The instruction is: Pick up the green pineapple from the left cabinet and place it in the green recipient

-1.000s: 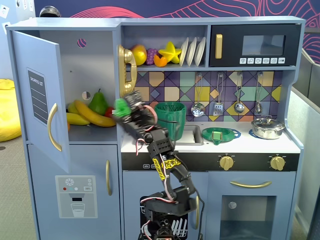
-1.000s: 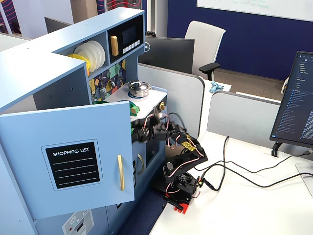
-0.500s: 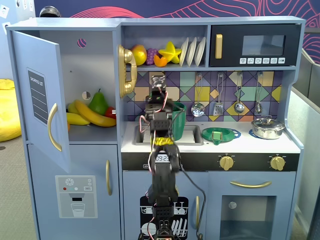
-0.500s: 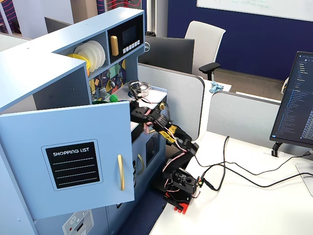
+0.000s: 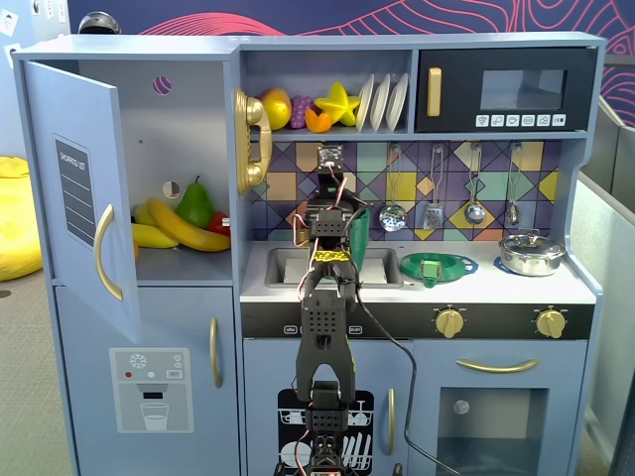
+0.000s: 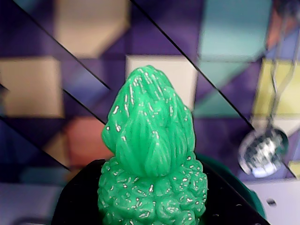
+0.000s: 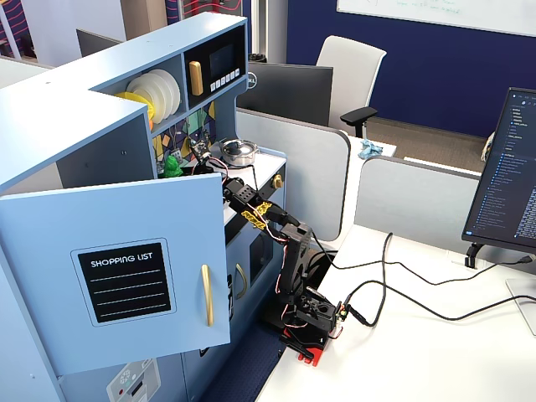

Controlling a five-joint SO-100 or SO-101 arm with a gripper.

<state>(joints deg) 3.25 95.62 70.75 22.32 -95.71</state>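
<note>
My gripper [image 6: 152, 202] is shut on the green pineapple [image 6: 152, 154], which stands leafy top up between the black jaws in front of the tiled backsplash. In a fixed view the pineapple [image 7: 172, 166] is held up over the counter by the sink. In the front fixed view the arm's wrist [image 5: 330, 223] hides the jaws and the pineapple. The dark-green ribbed recipient [image 5: 360, 243] stands in the sink just right of the wrist; its rim [image 6: 236, 187] shows behind the pineapple. The left cabinet [image 5: 189, 129] has its door [image 5: 84, 198] swung open.
Inside the cabinet lie a banana [image 5: 189, 230] and a darker green pear [image 5: 195, 206]. A flat green strainer [image 5: 439, 266] and a steel pot [image 5: 532, 253] sit on the counter to the right. Utensils hang on the backsplash [image 5: 474, 188]. The sink [image 5: 283, 266] is behind the arm.
</note>
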